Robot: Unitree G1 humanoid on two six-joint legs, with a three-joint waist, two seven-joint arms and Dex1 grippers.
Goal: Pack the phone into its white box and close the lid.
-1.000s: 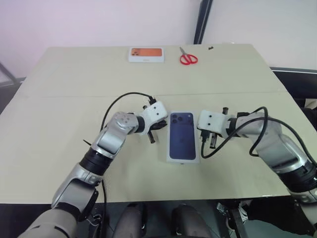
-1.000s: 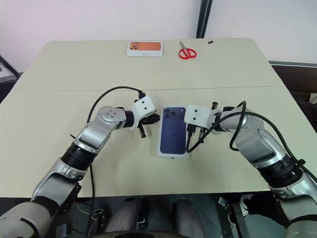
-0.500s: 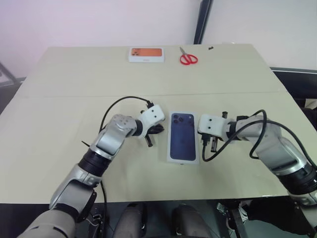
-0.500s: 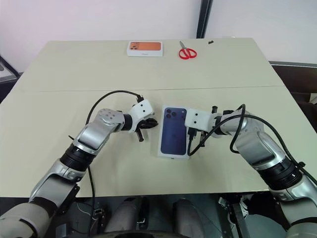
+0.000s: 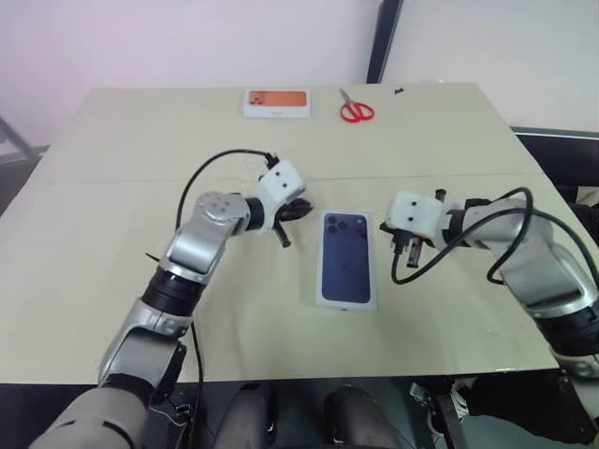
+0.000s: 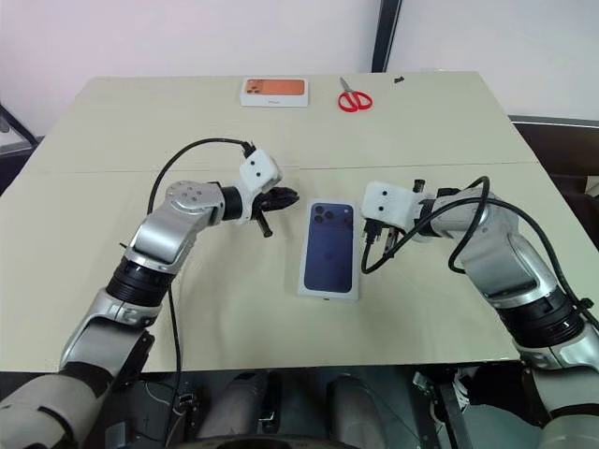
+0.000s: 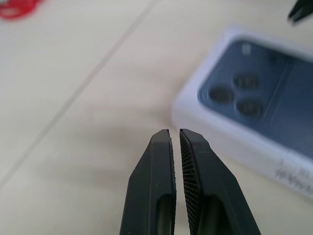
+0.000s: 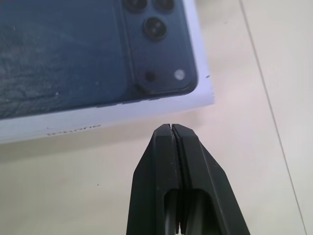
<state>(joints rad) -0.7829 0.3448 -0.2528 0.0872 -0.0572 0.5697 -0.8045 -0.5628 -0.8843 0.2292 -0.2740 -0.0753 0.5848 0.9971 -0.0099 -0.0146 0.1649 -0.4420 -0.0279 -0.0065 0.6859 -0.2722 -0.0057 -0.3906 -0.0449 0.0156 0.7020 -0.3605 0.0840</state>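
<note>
**Lid on the box, both grippers off to its sides**

You have the lid (image 5: 347, 259) lying flat on the table (image 5: 112, 234), printed phone picture up, camera cluster at the far end. It covers whatever sits beneath it, so you cannot tell from here what is inside, and the white box shows at most as a thin white edge around the lid.

Your left gripper (image 5: 286, 227) hangs just beyond the lid's far left corner, apart from it, fingers pressed almost together with only a hairline gap and nothing between them; the left wrist view shows that plainly (image 7: 175, 142). Your right gripper (image 5: 399, 247) sits off the lid's right side near the far end, also clear of it, fingers fully closed on nothing (image 8: 171, 134).

Around the lid you have bare tabletop on every side: a wide stretch toward the near edge, and open room to the left and right behind each arm. A faint seam runs across the table just beyond the grippers.

At the far edge, well apart from the lid, lie a flat white box with an orange top (image 5: 276, 102) and, beside it to the right, red scissors (image 5: 355, 108). A pale wall stands behind the table, with a dark upright post (image 5: 381, 42) rising past the far edge.
</note>
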